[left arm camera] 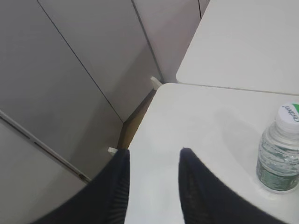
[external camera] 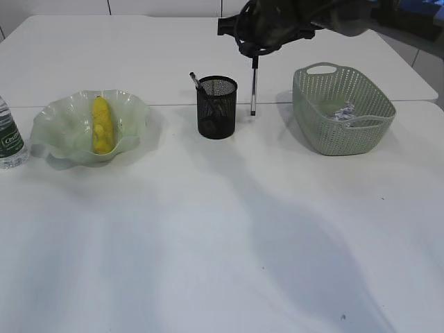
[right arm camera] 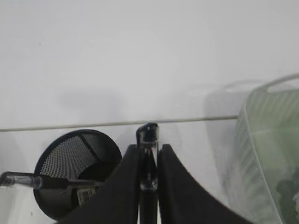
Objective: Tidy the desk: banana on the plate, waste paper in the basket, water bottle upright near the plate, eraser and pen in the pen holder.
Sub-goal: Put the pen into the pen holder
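One pen (external camera: 254, 89) clamped upright in right hand (right arm camera: 148, 179), beside pen holder (external camera: 216, 107); rim strike risked if lowered unaligned. Left hand (left arm camera: 154, 161) part-open, empty.

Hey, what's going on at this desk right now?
A two-armed robot is tidying up. Its right hand is shut on a pen, holding it upright between the pen holder and the basket. The holder already has another pen in it. The banana lies on the plate, crumpled waste paper is in the basket, and the water bottle stands left of the plate. The left hand is open and empty beside the bottle.
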